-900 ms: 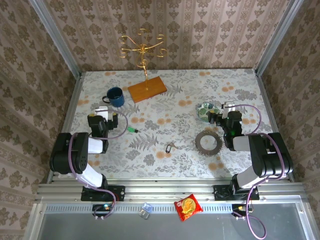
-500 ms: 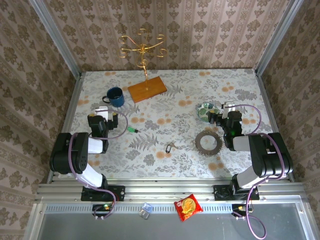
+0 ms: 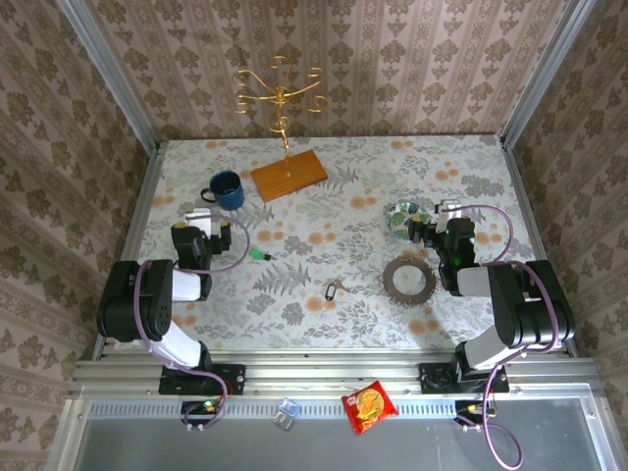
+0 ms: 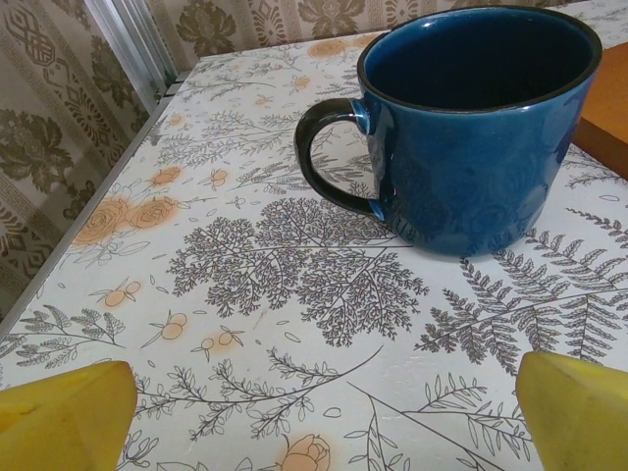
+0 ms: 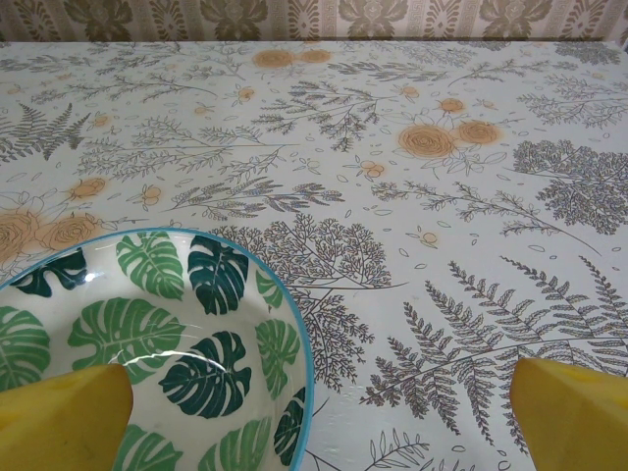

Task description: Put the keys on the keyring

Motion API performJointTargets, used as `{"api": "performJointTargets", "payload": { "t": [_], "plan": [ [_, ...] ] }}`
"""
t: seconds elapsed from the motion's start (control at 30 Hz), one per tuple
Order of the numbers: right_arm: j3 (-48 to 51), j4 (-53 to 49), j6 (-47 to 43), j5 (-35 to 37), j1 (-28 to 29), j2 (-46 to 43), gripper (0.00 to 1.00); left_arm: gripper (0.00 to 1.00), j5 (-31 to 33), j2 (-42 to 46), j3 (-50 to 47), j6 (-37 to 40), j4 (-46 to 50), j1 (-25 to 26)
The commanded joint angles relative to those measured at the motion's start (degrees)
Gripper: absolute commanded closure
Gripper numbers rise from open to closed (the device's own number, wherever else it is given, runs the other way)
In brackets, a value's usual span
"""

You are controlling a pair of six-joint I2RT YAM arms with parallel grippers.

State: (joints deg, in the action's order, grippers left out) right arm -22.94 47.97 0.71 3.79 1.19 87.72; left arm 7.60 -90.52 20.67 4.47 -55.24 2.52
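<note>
Noted left gripper (image 4: pixel 316 420) spread wide, nothing between its yellow fingertips (image 4: pixel 61 416); blue mug (image 4: pixel 473 128) standing upright just ahead, near the table's (image 3: pixel 343 228) left edge. Noted right gripper (image 5: pixel 316 417) equally spread and empty, leaf-patterned bowl (image 5: pixel 147 334) just beside. Found green-headed key (image 3: pixel 257 255) lying flat left of centre. Spotted small dark loop (image 3: pixel 334 290) toward the near edge, well apart from it; possibly keyring plus dark key, too small to tell.

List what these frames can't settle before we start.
- Top view: dark loop too small; keyring, key or both, unreadable.
- Top view: green key too small; blade direction unclear.
- Right wrist: bowl cut by the bottom edge, partly behind the right fingers.
- Left wrist: wooden board cut by the right edge.
</note>
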Motion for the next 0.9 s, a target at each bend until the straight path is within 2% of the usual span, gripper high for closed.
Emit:
{"api": "performJointTargets", "payload": {
  "t": [0.0,0.1,0.23,0.3,0.4,0.5,0.6,0.73,0.87],
  "plan": [
    [-0.5,0.5,1.0,-0.9,-0.3,-0.2,0.00,0.00,-1.3,1.3,1.1,-1.4,1.1,-0.6],
    [-1.6,-5.1,0.1,-3.1,-0.3,-4.6,0.02,0.00,-0.7,3.9,0.7,-1.5,2.3,-0.6],
    [-8.5,-25.0,1.9,-4.6,0.0,-15.7,0.03,0.00,-1.8,12.2,2.4,-1.1,12.2,-0.5],
    [-10.2,-30.5,5.6,-4.5,0.2,-19.9,0.03,0.00,-1.3,15.5,3.2,-0.7,15.5,0.0],
    [-11.9,-39.5,15.1,-1.4,0.5,-25.2,0.06,0.00,-0.9,19.5,4.2,-2.6,19.1,0.9],
    [-14.0,-52.2,27.2,2.6,0.5,-28.5,0.12,0.00,-4.6,23.2,5.3,-7.2,23.8,1.0],
    [-14.9,-64.4,36.6,0.8,0.5,-30.5,0.15,0.00,-7.7,25.7,5.8,-11.9,27.0,1.6],
    [-13.8,-75.3,41.0,-5.1,0.5,-33.9,0.18,0.00,-7.3,26.7,8.1,-15.0,34.6,5.9],
    [-12.8,-85.3,42.6,-4.5,0.5,-37.5,0.27,0.00,-4.6,26.6,9.5,-15.1,38.2,13.9]
  ]
}}
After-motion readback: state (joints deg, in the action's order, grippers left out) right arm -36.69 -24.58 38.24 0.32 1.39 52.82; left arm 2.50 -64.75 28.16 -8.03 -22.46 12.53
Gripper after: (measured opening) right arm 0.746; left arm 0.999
